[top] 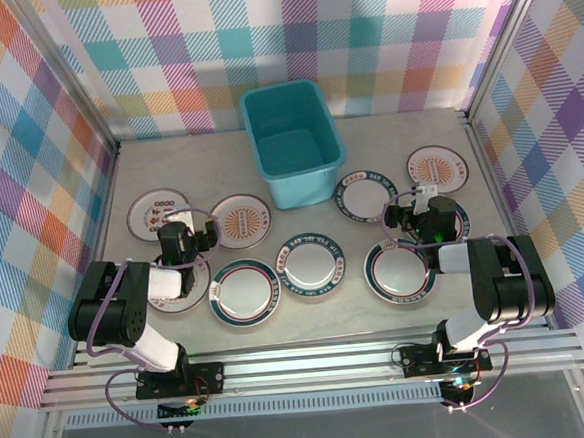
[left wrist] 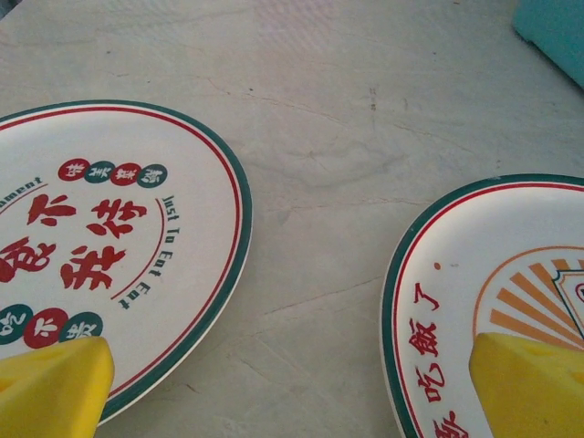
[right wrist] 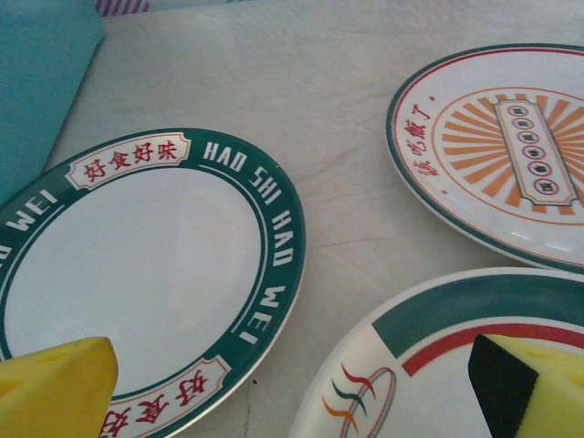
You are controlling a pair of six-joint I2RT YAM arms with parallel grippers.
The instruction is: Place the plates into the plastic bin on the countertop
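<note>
Yellow pads point(left wrist: 50, 392), both jaws wide apart above plates point(right wrist: 137, 274); wrist views read the lettering, overhead shows the bin point(top: 305, 186)

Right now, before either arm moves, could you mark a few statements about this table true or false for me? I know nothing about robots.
1. The plates lie in one stack. False: they lie spread out flat across the countertop.
2. The teal bin has no plate in it. True.
3. The left end effector and the right end effector each grip a plate. False: both are open and hold nothing.
4. An orange sunburst plate lies to the right of the bin. True.
5. The bin stands at the near edge of the countertop. False: it stands at the far side, near the plaid back wall.
</note>
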